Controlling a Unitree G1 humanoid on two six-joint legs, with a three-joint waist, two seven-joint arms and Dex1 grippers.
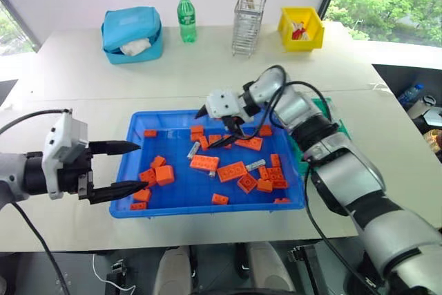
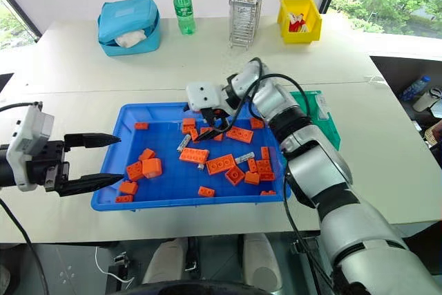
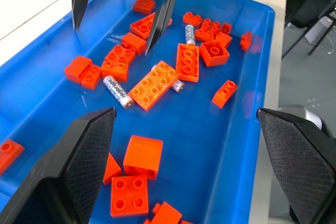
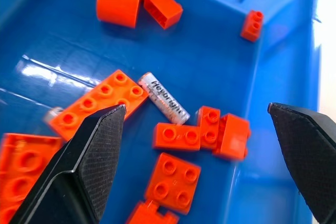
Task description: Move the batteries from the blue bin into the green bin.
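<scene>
Head views: the blue bin is seen at the worktop's near edge, strewn with orange bricks and batteries. The green bin is set against its right rim, largely masked by the right arm. The right pincer, released, is held over the bin's far half; the left pincer, released, is poised at the left rim.

Left wrist view: open blue floor is shown between the spread fingers; one battery lies beside a long brick.

Right wrist view: a labelled battery lies between the parted fingers, touching bricks.
</scene>
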